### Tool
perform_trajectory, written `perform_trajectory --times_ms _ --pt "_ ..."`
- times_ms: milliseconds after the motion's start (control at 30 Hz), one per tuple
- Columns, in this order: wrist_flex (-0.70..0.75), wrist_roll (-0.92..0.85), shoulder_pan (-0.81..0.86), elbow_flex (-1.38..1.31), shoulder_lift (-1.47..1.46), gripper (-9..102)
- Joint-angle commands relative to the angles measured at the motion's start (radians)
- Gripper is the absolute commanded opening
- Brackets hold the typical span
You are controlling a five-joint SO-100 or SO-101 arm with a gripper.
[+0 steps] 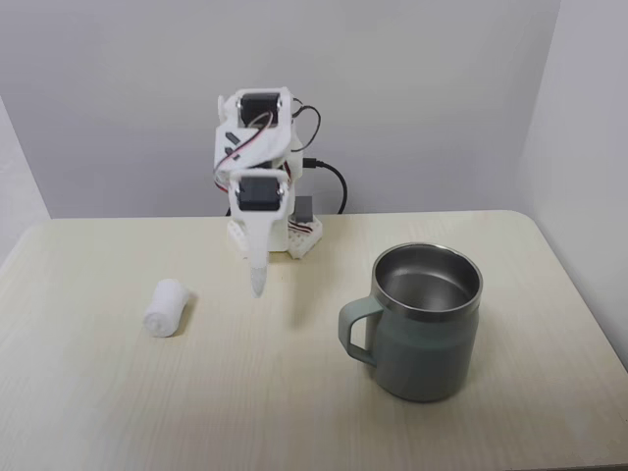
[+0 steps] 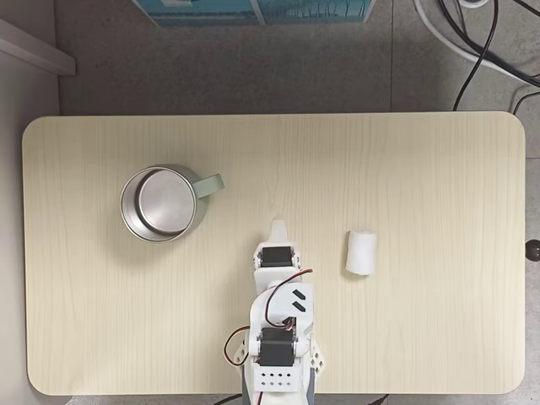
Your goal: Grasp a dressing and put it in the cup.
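Pale wooden table (image 1: 118,392): folded arm's gripper (image 1: 257,287) hangs closed, empty, between dressing (image 1: 167,307) and cup (image 1: 424,334).

In the front-facing fixed view, the dressing (image 1: 168,307) lies on the worktop (image 1: 294,392) at centre left, and the cup (image 1: 423,321) stands at centre right, its handle turned left. The arm's base sits at the worktop's far edge, upper centre, the gripper (image 1: 257,285) hanging between the two things, apart from both. In the top-down fixed view the cup (image 2: 160,203) is left, the dressing (image 2: 361,252) right, and the gripper (image 2: 278,228) between them.
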Motion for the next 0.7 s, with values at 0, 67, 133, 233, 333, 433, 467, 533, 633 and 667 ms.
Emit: perform_trajectory --times_ms 0,67,133,233,333,433,467,533,633,667 --pt "0.048 -0.04 0.018 0.178 0.043 0" --pt "0.094 -0.069 0.021 0.316 0.166 0" --pt "0.17 -0.106 0.026 0.492 0.322 0" --pt "0.31 -0.207 0.048 0.736 0.491 0" --pt "0.414 -0.368 0.095 0.899 0.555 2" --pt "0.528 -0.565 0.172 1.034 0.629 9" --pt "0.558 -0.635 0.202 1.069 0.657 11" --pt "0.604 -0.788 0.255 1.114 0.715 14" --pt "0.644 -1.034 0.319 1.114 0.793 17" --pt "0.65 -1.103 0.337 1.108 0.819 18"
